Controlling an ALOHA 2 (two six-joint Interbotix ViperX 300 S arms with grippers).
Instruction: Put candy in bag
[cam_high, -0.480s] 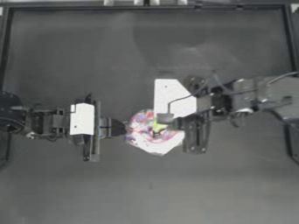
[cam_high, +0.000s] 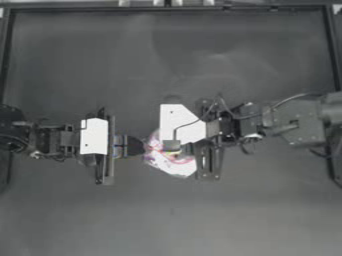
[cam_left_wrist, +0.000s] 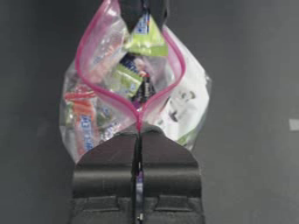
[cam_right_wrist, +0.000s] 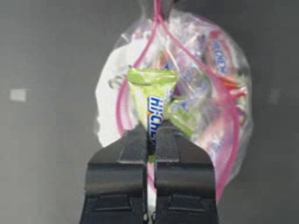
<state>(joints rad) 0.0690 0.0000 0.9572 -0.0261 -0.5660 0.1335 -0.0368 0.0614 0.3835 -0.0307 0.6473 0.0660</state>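
The bag (cam_left_wrist: 93, 113), clear with a pink strip along its mouth and colourful sweets inside, lies mid-table (cam_high: 167, 162). My left gripper (cam_left_wrist: 139, 133) is shut on the strip at one end of the mouth, which gapes open; in the top view this gripper (cam_high: 140, 146) is at the bag's left edge. My right gripper (cam_right_wrist: 151, 131) is shut on the yellow-green candy (cam_right_wrist: 153, 103) and holds it at the open mouth. From the left wrist the candy (cam_left_wrist: 146, 37) shows just inside the far end of the mouth. From above, the right gripper (cam_high: 172, 146) hangs over the bag.
Dark table (cam_high: 167, 60) all round the bag, with a raised border along the far edge. The right arm's white wrist block (cam_high: 177, 122) covers part of the bag from above.
The right arm has moved left and a little toward the front edge, carrying the candy over the bag's mouth. The left gripper and bag stay about where they were.
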